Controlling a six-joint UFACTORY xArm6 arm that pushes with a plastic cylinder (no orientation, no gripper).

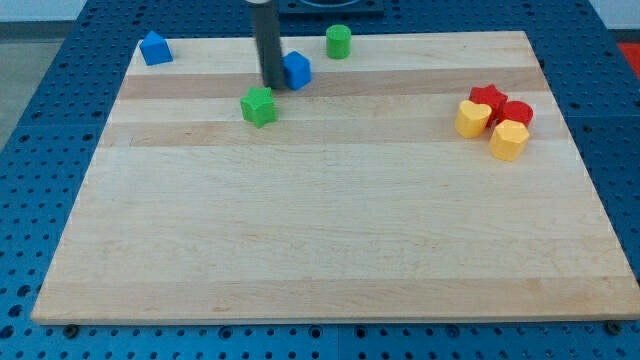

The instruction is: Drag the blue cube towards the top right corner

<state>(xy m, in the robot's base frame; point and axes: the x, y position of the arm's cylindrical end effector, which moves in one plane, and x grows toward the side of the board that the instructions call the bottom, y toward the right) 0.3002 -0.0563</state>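
The blue cube sits near the view's top, left of centre, on the wooden board. My tip is at the end of the dark rod, right against the cube's left side. A green star-shaped block lies just below my tip. A green cylinder stands up and to the right of the cube, close to the board's top edge.
A blue house-shaped block lies at the board's top left corner. At the view's right a cluster holds a red star-shaped block, a red cylinder, a yellow heart-shaped block and a yellow hexagonal block.
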